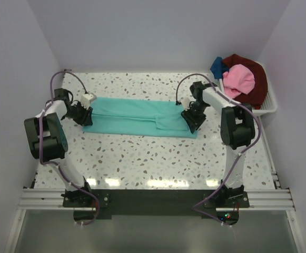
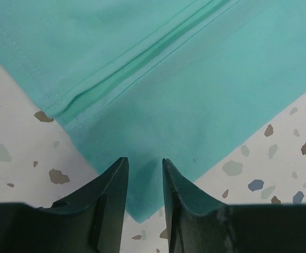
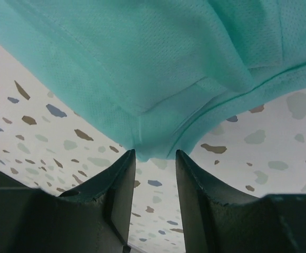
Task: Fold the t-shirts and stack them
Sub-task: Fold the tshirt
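We see a white bench (image 1: 142, 163) w/ grey and brown flecks all over. Flat on it, toward the far side, lies a teal shirt (image 1: 134, 120), folded into a long strip running left-right, stitched hems at both ends. At the far right corner sits a white slatted basket (image 1: 269, 105), apart from the shirt.

Speckled terrazzo table (image 1: 142, 158), white slatted basket (image 1: 270, 107) at its far right corner, aluminium rail (image 1: 39, 199) along near edge
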Robot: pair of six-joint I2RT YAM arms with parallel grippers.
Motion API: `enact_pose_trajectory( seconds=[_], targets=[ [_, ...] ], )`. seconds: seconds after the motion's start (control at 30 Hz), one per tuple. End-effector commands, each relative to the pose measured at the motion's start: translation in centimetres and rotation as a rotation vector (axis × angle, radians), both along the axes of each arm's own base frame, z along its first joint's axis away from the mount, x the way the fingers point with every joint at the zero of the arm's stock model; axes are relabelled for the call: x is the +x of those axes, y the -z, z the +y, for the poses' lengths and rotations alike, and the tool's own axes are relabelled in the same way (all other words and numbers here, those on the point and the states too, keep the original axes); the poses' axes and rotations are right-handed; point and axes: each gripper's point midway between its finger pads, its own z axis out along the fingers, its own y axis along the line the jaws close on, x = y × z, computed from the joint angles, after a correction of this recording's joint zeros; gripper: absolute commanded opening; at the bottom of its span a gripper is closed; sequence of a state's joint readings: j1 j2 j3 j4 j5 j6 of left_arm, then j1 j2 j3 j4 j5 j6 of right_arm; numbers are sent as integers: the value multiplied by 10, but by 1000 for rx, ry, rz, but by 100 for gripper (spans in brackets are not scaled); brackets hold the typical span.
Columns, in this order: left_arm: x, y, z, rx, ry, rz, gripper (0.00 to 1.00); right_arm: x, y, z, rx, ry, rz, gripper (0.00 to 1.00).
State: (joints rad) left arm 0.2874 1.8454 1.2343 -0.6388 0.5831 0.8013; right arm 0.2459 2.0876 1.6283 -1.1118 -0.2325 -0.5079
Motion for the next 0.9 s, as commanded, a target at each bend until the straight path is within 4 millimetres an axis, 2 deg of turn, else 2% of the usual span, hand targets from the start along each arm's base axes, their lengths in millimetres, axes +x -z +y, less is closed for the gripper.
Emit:
enact_pose_trajectory(
  seconds=[0.0,0.17,0.2,0.27,0.3,0.37,0.43,0.53,0.57,0.63,0.67,0.73,0.77,0.8,0.87],
  targets=[
    [-3,24,9,19,-70,46,36,7,17,0,-2,31,-17,39],
    [-27,55,14,60,-100,146,31,-3,38,-9,-50,32,11,32],
    [-30,59,15,66,-102,161,27,-4,40,-10,-53,34,15,27],
    [-42,66,15,81,-95,192,24,-11,41,-12,-58,29,27,24],
    [-45,64,16,91,-92,190,18,-13,38,-13,-58,26,22,20],
    [-57,66,13,96,-67,206,15,-22,34,-15,-59,20,33,16],
    [-64,57,11,96,-30,205,13,-27,23,-14,-45,17,29,13],
    [-62,35,1,56,29,167,11,-29,5,-10,-19,15,19,13],
    [-59,26,-3,42,50,147,15,-27,-1,-9,-11,20,7,14],
    [-49,-7,-17,-28,109,61,22,-27,-17,-4,18,26,-1,25],
    [-43,-20,-23,-53,128,23,29,-21,-26,-1,31,39,-26,33],
    [-29,-58,-45,-107,201,-96,33,-17,-39,5,63,58,-46,37],
    [-24,-69,-55,-117,233,-138,34,-12,-52,12,101,80,-69,38],
    [-21,-85,-78,-119,294,-193,34,-10,-57,16,119,92,-78,38],
    [-11,-100,-106,-118,367,-300,36,-9,-67,27,178,132,-78,38]
  ],
)
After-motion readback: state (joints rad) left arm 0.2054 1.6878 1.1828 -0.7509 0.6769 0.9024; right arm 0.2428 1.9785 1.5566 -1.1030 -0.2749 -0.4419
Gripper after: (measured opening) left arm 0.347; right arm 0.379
